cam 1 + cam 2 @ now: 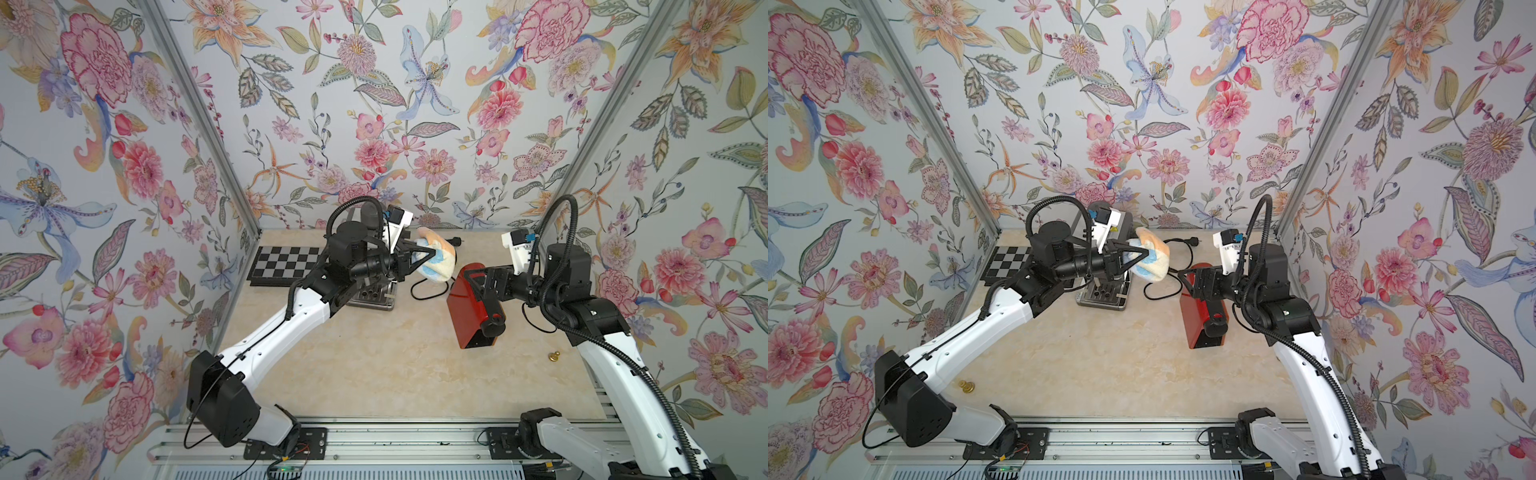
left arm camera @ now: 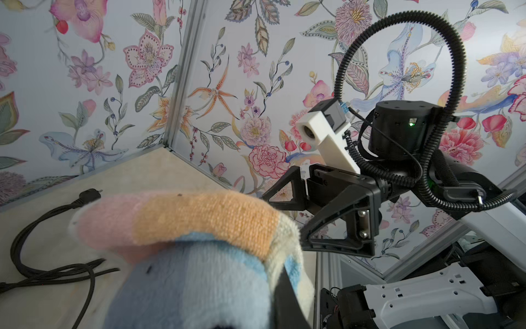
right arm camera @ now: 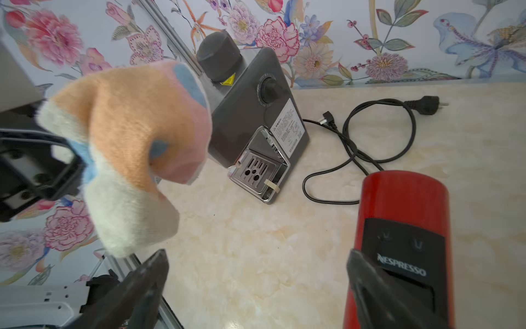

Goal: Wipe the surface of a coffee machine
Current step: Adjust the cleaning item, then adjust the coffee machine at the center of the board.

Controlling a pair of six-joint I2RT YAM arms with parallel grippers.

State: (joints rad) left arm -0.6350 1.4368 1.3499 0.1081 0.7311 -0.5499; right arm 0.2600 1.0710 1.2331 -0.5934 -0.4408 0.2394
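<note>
The left gripper [image 1: 432, 254] is clamped tight on a bunched pastel cloth [image 1: 441, 261], holding it in the air over the back of the tabletop [image 1: 374, 365], between the two machines. The grey coffee machine [image 3: 256, 114] stands near the back edge toward the left, largely hidden under the left arm in both top views. The red coffee machine [image 1: 469, 324] stands toward the right edge. The right gripper [image 3: 256, 256] is spread wide and holds nothing; one finger sits right at the red machine's black front panel, though contact is unclear. A black power cord [image 3: 353, 149] lies looped between the machines. A chessboard [image 1: 282, 266] lies at the left edge.
</note>
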